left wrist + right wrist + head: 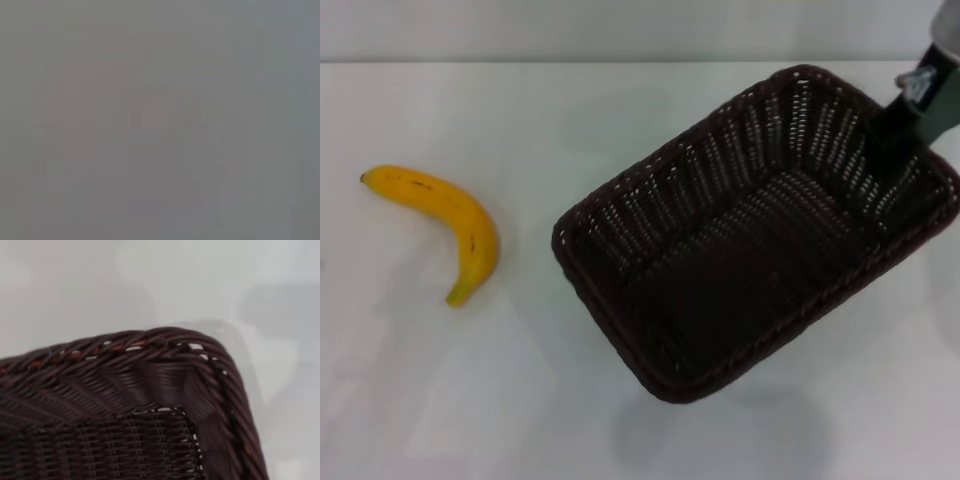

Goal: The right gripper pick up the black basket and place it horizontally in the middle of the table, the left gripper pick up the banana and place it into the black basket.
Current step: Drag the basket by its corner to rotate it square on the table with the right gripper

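Note:
The black basket (750, 250) is right of the table's middle, turned diagonally, with a shadow under its near corner, and it rests on the table (520, 400). My right gripper (898, 125) comes in from the far right and is shut on the basket's far right rim. The right wrist view shows a corner of the basket (125, 405) close up over the white table (175, 280). The banana (445, 215) lies on the table at the left, well apart from the basket. My left gripper is out of view, and the left wrist view is plain grey.
The white tabletop runs between the banana and the basket and along the front. The table's far edge meets a pale wall at the back.

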